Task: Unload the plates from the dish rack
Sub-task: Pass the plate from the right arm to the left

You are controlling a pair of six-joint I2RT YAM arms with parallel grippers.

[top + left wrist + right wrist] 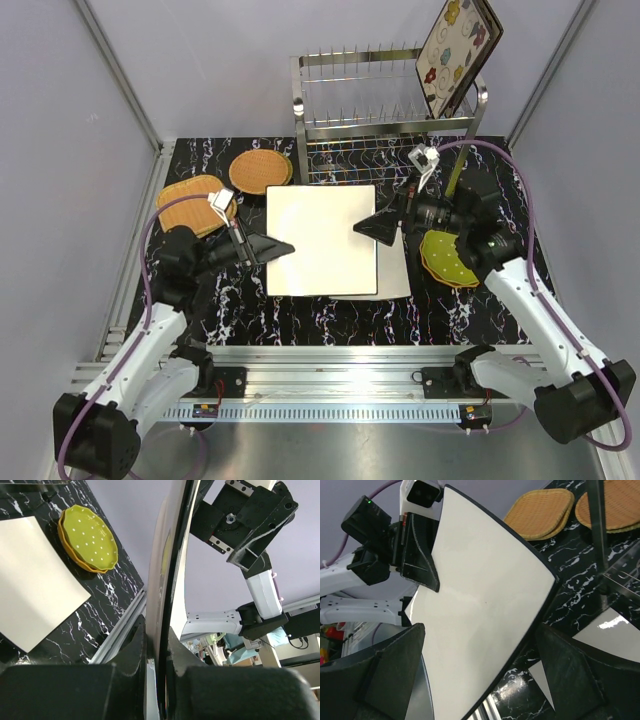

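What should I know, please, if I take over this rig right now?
Left gripper: shut on the left edge of a cream square plate, held above the table.
Right gripper: open, fingers either side of that plate's right edge.
Done: second cream plate, squarish woven plates, round woven plate and lime-green dotted plate lie on the table.
Left: set the held plate down; the flower-patterned plate and one behind it stand in the dish rack.

A cream square plate (322,240) hangs level before the steel dish rack (345,125), which holds two tilted plates, the front one flower-patterned; orange woven plates (195,205) lie left, a lime-green dotted plate (445,262) right.
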